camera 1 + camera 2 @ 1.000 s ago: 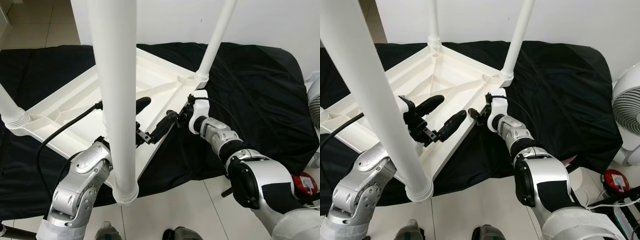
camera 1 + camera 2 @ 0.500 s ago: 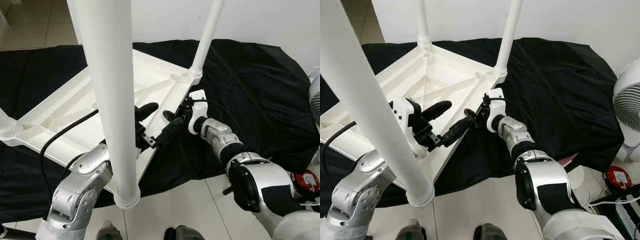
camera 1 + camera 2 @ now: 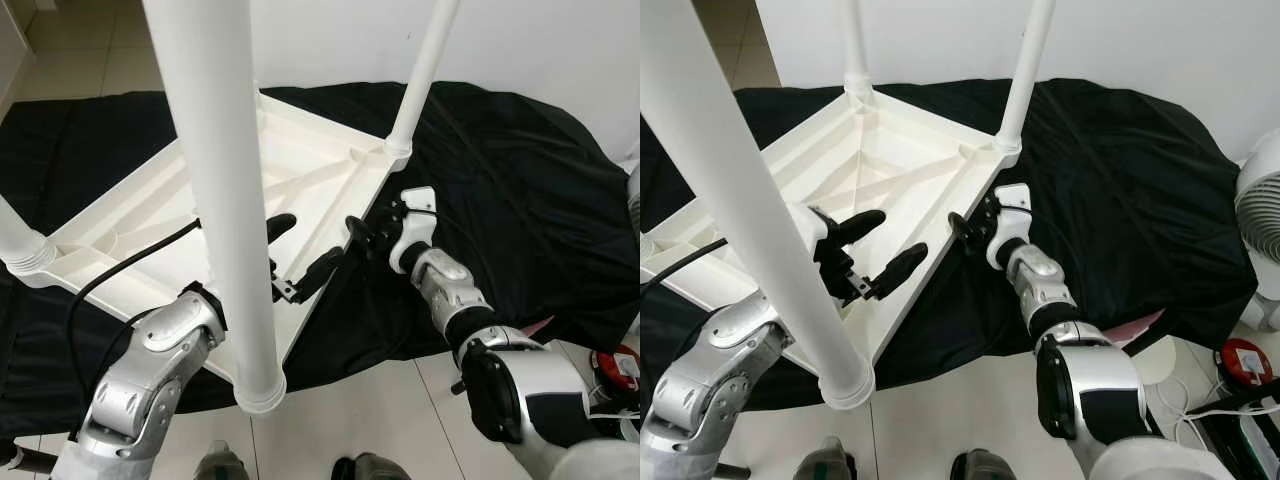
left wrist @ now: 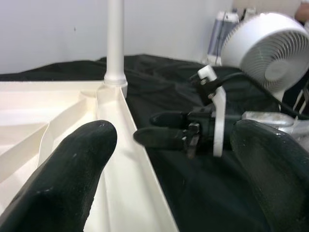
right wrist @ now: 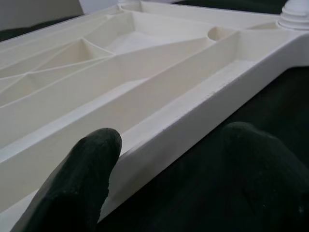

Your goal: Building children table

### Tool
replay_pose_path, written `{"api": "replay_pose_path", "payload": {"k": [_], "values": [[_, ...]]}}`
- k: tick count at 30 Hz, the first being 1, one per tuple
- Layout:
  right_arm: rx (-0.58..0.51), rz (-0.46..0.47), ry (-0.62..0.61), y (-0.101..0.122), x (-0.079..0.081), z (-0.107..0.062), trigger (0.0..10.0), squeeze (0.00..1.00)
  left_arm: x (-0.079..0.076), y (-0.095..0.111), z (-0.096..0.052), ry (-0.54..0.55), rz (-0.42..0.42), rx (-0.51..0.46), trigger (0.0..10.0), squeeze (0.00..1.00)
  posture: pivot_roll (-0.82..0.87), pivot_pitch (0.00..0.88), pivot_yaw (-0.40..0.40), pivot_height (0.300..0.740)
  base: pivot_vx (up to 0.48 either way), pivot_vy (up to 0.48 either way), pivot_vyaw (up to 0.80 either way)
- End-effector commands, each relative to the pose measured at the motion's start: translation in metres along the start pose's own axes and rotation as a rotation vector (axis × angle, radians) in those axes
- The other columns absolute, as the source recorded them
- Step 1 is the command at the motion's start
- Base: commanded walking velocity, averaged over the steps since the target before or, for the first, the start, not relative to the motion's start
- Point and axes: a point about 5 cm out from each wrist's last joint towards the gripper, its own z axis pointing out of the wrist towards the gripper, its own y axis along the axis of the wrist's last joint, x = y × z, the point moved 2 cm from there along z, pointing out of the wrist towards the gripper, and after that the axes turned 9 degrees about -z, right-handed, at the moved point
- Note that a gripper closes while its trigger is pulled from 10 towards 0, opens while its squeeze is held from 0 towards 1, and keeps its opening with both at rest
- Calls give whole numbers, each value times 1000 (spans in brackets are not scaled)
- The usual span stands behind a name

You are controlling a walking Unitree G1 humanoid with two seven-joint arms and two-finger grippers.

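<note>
A white children's table (image 3: 310, 165) lies upside down on a black cloth (image 3: 520, 180), its legs pointing up. One leg (image 3: 225, 200) rises close in front of me and another (image 3: 425, 70) stands at the far right corner. My left gripper (image 3: 301, 247) is open, with the table's right rim (image 4: 128, 145) running between its fingers: one is over the underside, the other over the cloth. My right gripper (image 3: 362, 231) is open just off that rim, over the cloth, pointing at the edge (image 5: 193, 101). Neither holds anything.
A white fan (image 3: 1265, 220) stands on the tiled floor at the right, with a red object (image 3: 1238, 360) below it. A white wall runs behind the cloth. The near leg blocks much of the left arm. My feet (image 3: 222, 465) show at the bottom.
My right gripper has drawn back from the table's rim and from the left gripper's finger, out over the cloth. The left gripper stays open across the rim. The camera has shifted slightly.
</note>
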Motion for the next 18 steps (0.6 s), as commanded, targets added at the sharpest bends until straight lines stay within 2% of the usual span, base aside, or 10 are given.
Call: {"api": "replay_pose_path", "payload": {"k": [1, 3, 5, 8, 9, 11, 14, 15, 17, 18], "values": [[-16, 19, -6, -7, -1, -10, 10000, 0, -3, -3, -7, -106, 21, 34, 10000, 0, 114, 34, -47, 740, 0, 0, 0], [-42, 23, -7, -11, 1, -21, 10000, 0, 0, 0, -6, -97, 16, 26, 10000, 0, 107, 33, -36, 740, 0, 0, 0], [-50, 27, -11, -12, 2, -25, 10000, 0, -2, 3, -2, -93, -5, 3, 10000, 0, 104, 32, -32, 740, 0, 0, 0], [-88, 40, 14, -12, 12, -34, 10000, 0, -18, 9, 17, -122, -25, -52, 10000, 0, 94, 32, -16, 740, 0, 0, 0], [-88, 40, 14, -12, 12, -34, 10000, 0, -18, 9, 17, -122, -25, -52, 10000, 0, 94, 32, -16, 740, 0, 0, 0], [-108, 18, 96, -11, 23, -40, 10000, 0, -26, 16, 27, -135, -30, -91, 10000, 0, 96, 29, -13, 740, 0, 0, 0], [-113, 12, 116, -10, 26, -42, 10000, 0, -28, 18, 29, -137, -30, -101, 10000, 0, 96, 29, -13, 740, 0, 0, 0], [-112, -1, 151, -9, 30, -45, 10000, 0, -28, 18, 30, -134, -44, -104, 10000, 0, 96, 29, -13, 740, 0, 0, 0], [-103, -69, 348, 0, 47, -57, 10000, 0, -23, 14, 28, -131, -21, -76, 10000, 0, 108, 16, -13, 740, 0, 0, 0], [-103, -69, 348, 0, 47, -57, 10000, 0, -23, 14, 28, -131, -21, -76, 10000, 0, 108, 16, -13, 740, 0, 0, 0]]}}
